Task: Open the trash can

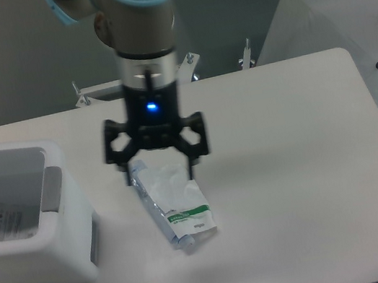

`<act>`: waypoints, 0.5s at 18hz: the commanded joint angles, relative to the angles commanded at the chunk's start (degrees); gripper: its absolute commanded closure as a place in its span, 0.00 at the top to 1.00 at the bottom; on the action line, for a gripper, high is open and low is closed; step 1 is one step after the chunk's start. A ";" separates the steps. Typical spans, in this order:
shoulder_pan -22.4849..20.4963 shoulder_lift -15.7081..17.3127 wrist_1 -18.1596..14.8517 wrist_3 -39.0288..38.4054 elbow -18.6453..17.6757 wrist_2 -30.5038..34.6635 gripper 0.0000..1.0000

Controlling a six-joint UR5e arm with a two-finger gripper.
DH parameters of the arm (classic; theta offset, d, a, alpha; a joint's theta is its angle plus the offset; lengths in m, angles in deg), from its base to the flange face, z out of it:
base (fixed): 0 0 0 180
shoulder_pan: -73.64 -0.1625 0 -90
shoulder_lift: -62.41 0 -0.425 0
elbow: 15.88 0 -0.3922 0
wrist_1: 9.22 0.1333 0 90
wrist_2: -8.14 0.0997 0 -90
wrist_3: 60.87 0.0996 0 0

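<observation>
Camera view — gripper [160, 174] spread over packet [175, 202], beside trash can [32, 246].

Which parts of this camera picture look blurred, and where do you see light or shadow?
Fixed camera: the arm's top is smeared by motion; the gripper shows a blue light glowing above its open fingers; soft shadows lie beside the trash can and under the clear packet; the table is evenly lit.
</observation>
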 joint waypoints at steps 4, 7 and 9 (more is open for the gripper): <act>-4.40 -1.93 -0.17 7.37 -0.80 0.00 1.00; -6.42 -3.78 -0.35 17.30 -0.97 2.09 1.00; -7.31 -4.65 -0.79 22.06 -1.23 6.39 1.00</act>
